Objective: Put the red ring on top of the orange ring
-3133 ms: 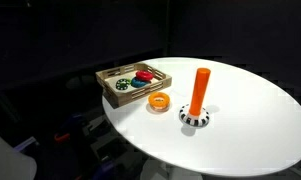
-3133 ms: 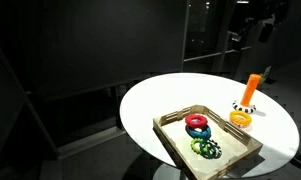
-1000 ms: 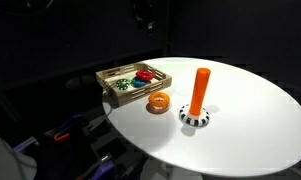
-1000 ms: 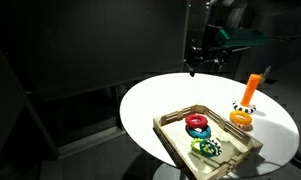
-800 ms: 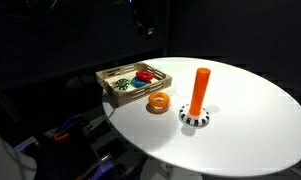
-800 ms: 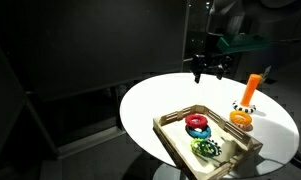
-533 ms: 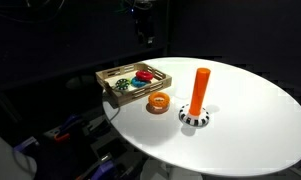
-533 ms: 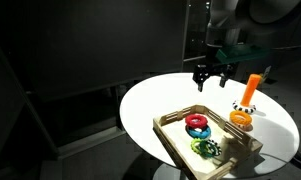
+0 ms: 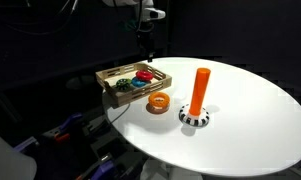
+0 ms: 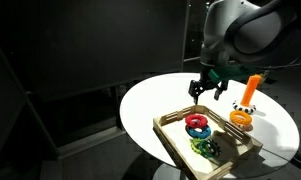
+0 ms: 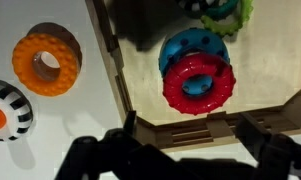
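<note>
Inspection found the hand (image 10: 207,92) poised above the wooden tray (image 10: 175,140), clear of its contents, its jaws spread wide with nothing between them (the wrist view confirmed the gap). The red ring (image 11: 198,83) lay flat inside the tray, overlapping the edge of a teal ring (image 11: 193,47); a green ring (image 11: 227,8) sat further along the same tray. The orange ring (image 11: 47,62) rested outside the tray on the white worktop (image 9: 250,120), apart from the tray wall and just beside the striped base of the orange peg (image 9: 199,92), which stood upright. In an exterior view the red ring (image 9: 145,73) remained untouched.
</note>
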Robot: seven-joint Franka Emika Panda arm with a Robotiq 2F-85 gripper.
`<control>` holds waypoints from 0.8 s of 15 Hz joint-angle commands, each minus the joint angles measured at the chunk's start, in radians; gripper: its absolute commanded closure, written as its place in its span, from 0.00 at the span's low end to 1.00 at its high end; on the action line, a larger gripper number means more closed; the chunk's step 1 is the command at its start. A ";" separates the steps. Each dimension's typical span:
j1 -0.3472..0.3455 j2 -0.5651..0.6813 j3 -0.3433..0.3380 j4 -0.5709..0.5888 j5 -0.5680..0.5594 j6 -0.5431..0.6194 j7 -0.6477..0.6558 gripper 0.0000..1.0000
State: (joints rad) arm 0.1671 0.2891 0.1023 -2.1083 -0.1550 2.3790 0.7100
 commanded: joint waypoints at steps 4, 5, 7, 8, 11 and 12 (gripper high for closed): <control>0.049 0.077 -0.065 0.017 -0.005 0.027 0.033 0.00; 0.052 0.087 -0.070 0.017 -0.002 0.025 0.032 0.00; 0.058 0.106 -0.079 0.018 0.000 0.027 0.031 0.00; 0.061 0.115 -0.083 0.020 0.000 0.028 0.030 0.00; 0.069 0.138 -0.091 0.027 0.000 0.034 0.029 0.00; 0.072 0.144 -0.092 0.030 0.001 0.037 0.029 0.00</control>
State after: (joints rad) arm 0.2181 0.4071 0.0288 -2.1066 -0.1551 2.4073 0.7205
